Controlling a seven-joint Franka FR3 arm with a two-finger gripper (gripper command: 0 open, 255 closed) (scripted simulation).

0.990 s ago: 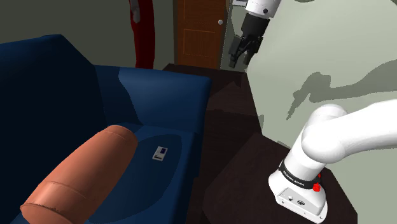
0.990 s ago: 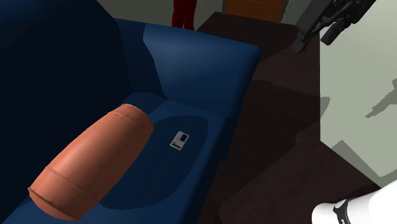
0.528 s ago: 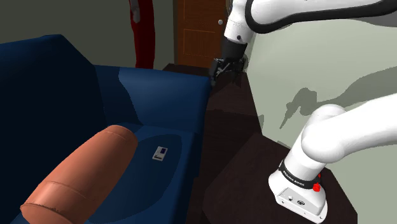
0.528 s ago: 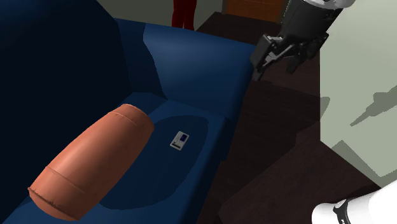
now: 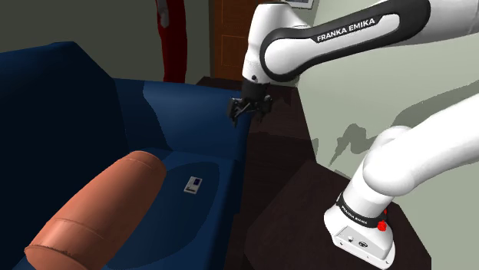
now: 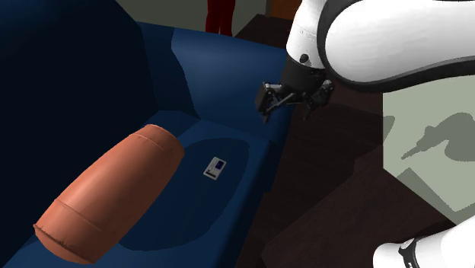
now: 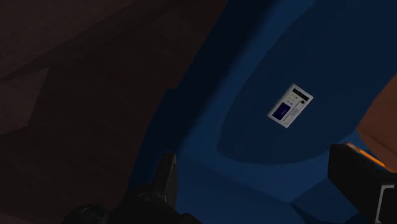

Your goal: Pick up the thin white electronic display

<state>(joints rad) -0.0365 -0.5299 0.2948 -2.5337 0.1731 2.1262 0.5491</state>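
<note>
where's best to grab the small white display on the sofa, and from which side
Probably from straight above, pinching its two long edges: the display lies flat on the blue sofa seat, thin, with no raised part.

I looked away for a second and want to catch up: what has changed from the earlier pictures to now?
The arm swung down and to the shoulder view's left, bringing the gripper from up by the door to the blue sofa's near edge. It is open and holds nothing. The white display lies unmoved on the seat beside the orange bolster, which has not shifted either.
</note>
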